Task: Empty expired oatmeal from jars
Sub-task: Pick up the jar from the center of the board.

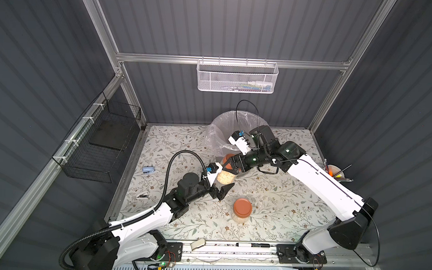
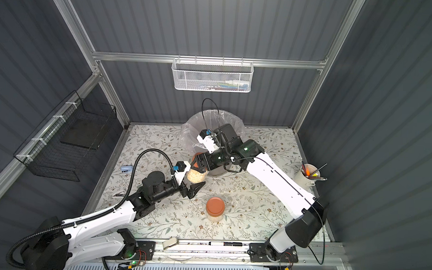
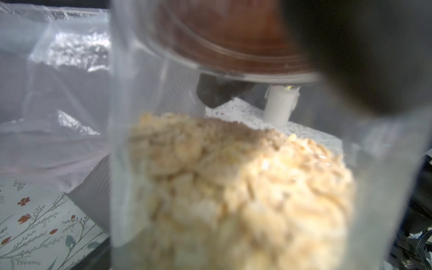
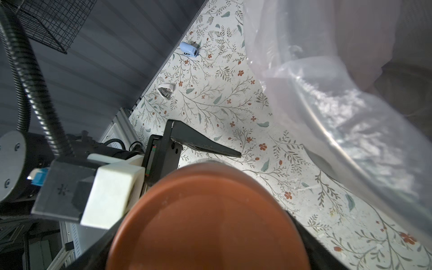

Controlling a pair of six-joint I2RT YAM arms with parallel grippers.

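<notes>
Lid [image 4: 208, 219] sits at the far-right end of the jar [image 1: 225, 178], pinched in your right gripper [image 1: 231, 164]; left gripper [image 1: 225, 185] is open around the body, axis between them.

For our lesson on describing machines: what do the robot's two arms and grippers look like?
Both arms have white shells with black joints. The left arm carries a black ribbed hose; the right arm a thin black cable. The left gripper and right gripper have black tapering fingers.
</notes>
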